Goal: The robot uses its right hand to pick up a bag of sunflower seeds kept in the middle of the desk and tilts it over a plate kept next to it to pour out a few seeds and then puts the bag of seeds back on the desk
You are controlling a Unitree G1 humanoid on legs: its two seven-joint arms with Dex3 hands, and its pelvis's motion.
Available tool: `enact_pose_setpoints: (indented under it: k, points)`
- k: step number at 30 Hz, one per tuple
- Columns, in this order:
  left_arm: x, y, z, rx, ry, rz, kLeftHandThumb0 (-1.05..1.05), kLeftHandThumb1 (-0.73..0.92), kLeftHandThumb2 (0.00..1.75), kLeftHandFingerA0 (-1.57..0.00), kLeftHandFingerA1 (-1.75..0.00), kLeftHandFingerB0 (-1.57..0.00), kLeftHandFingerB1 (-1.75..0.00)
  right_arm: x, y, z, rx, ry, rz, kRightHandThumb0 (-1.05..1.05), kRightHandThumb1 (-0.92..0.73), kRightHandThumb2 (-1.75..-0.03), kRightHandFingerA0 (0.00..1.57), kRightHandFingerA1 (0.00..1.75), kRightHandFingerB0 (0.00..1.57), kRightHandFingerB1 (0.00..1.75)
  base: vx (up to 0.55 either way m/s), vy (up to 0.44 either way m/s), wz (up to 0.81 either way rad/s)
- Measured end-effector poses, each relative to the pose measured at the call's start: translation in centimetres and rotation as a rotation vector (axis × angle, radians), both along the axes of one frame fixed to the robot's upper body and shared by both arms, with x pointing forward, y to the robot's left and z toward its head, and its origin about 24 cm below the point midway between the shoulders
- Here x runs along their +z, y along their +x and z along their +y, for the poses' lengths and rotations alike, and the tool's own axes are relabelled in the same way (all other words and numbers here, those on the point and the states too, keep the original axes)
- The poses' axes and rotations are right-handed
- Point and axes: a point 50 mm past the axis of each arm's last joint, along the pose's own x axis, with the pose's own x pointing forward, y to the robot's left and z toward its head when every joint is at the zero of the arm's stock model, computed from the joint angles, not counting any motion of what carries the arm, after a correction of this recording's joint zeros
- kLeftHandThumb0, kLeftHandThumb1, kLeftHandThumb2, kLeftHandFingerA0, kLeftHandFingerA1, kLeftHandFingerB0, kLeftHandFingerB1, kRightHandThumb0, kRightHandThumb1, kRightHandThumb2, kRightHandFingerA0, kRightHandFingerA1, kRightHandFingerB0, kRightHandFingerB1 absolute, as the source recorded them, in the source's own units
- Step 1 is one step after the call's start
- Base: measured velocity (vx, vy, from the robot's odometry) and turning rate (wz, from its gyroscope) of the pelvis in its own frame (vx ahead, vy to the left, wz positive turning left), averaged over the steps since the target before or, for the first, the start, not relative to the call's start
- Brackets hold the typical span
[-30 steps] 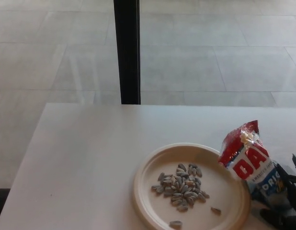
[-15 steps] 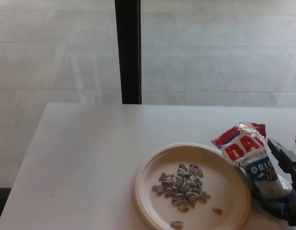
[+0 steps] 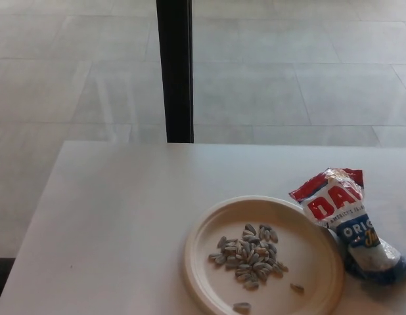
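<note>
The red, white and blue bag of sunflower seeds (image 3: 347,220) lies flat on the white desk (image 3: 117,223), just right of the plate, its red top toward the plate's far rim. A cream round plate (image 3: 200,262) holds a pile of grey seeds (image 3: 249,256), with two stray seeds near its front edge. Neither of my hands shows in the head view.
A black vertical post (image 3: 175,69) stands behind the desk's far edge, with a tiled floor beyond. The desk's left edge runs diagonally at the picture's left.
One second ago my right hand held the bag tilted upright at the plate's edge. It laid the bag flat, let go, and has withdrawn out of view to the right.
</note>
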Motion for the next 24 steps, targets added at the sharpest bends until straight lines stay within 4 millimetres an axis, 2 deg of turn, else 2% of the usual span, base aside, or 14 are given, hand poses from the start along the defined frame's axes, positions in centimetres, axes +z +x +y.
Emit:
enact_pose_setpoints:
  k: [2,4,5,6,7,8,9,10,11,12,13,14,20,24]
  points:
    - [0.0,-0.1,0.0,0.000,0.000,0.001,-0.86,0.82,0.65,-0.38,-0.65,-0.48,-0.47,-0.2,-1.4,-1.1,-0.034,0.012,0.030,-1.02,-0.69,-0.94,0.00,0.00,0.00,0.00,0.00,0.000,0.00]
    - [0.0,0.0,0.0,0.001,0.000,0.001,-0.84,0.83,0.65,-0.35,-0.62,-0.46,-0.46,-0.3,-2.7,-2.3,-0.079,0.023,0.049,-1.04,-0.81,-0.67,0.00,0.00,0.00,0.00,0.00,0.000,0.00]
    - [0.0,0.0,0.0,0.001,0.000,0.001,-0.84,0.83,0.65,-0.34,-0.62,-0.46,-0.46,-0.2,-3.0,-2.7,-0.095,0.027,0.050,-1.05,-0.66,-1.08,0.00,0.24,0.00,0.00,0.00,0.000,0.00]
    - [0.0,0.0,0.0,0.001,-0.001,0.001,-0.85,0.85,0.66,-0.35,-0.63,-0.46,-0.45,0.0,-3.5,-3.4,-0.125,0.034,0.049,-1.05,-0.69,-1.05,0.00,0.20,0.00,0.00,0.00,0.000,0.00]
    - [0.0,0.0,0.0,0.000,-0.001,-0.001,-0.84,0.70,1.13,-0.30,-0.61,-0.38,-0.53,0.1,-3.9,-3.9,-0.148,0.041,0.046,-1.01,-0.67,-1.03,0.00,0.21,0.07,0.00,0.00,0.000,0.00]
    - [0.0,0.1,0.0,0.000,-0.001,-0.002,-0.84,0.85,0.66,-0.35,-0.57,-0.44,-0.40,0.2,-4.1,-4.3,-0.167,0.047,0.040,-1.00,-0.65,-1.00,0.00,0.16,0.03,0.00,0.00,0.000,0.00]
    - [0.0,0.1,0.0,0.000,-0.001,-0.003,-0.84,0.84,0.66,-0.36,-0.58,-0.43,-0.39,0.5,-4.4,-4.9,-0.197,0.055,0.028,-0.98,-0.66,-0.96,0.00,0.12,0.00,0.00,0.00,0.000,0.00]
    - [0.0,0.2,0.0,-0.001,-0.001,-0.004,-0.85,0.72,1.12,-0.33,-0.61,-0.35,-0.50,0.7,-4.6,-5.5,-0.223,0.061,0.016,-0.83,-0.58,-0.86,0.00,0.00,0.00,0.11,0.00,0.000,0.00]
    - [0.0,0.2,-0.1,-0.001,-0.002,-0.005,-0.81,0.86,0.66,-0.35,-0.57,-0.43,-0.41,1.0,-4.8,-6.2,-0.261,0.069,0.002,-0.97,-0.64,-0.94,0.00,0.09,0.06,0.05,0.00,0.000,0.00]
    - [0.0,0.2,-0.1,-0.001,-0.002,-0.004,-0.81,0.86,0.66,-0.35,-0.57,-0.43,-0.41,1.2,-5.1,-7.0,-0.295,0.075,-0.011,-0.97,-0.64,-0.94,0.00,0.09,0.06,0.05,0.00,0.000,0.00]
    - [0.0,0.2,-0.1,-0.001,-0.002,-0.004,-0.86,0.71,1.12,-0.30,-0.61,-0.36,-0.52,1.5,-5.3,-7.7,-0.330,0.081,-0.024,-0.90,-0.65,-0.88,0.00,0.00,0.00,0.07,0.00,0.000,0.00]
    - [0.0,0.2,-0.1,-0.001,-0.002,-0.004,-0.84,0.85,0.66,-0.33,-0.58,-0.42,-0.41,1.7,-5.6,-8.5,-0.372,0.091,-0.038,-0.92,-0.65,-0.95,0.00,0.17,0.04,0.07,0.00,0.000,0.00]
    - [-0.1,0.1,-0.1,0.000,-0.003,-0.003,-0.87,0.87,0.66,-0.26,-0.56,-0.38,-0.42,2.1,-7.5,-12.9,-0.613,0.180,-0.116,-0.78,-0.62,-0.81,0.00,0.00,0.00,0.05,0.00,0.000,0.00]
    - [-0.1,0.1,-0.1,0.000,-0.003,-0.003,-0.85,0.87,0.67,-0.24,-0.54,-0.37,-0.41,1.8,-9.1,-15.1,-0.769,0.260,-0.167,-0.78,-0.56,-0.88,0.00,0.13,0.00,0.06,0.00,0.000,0.00]
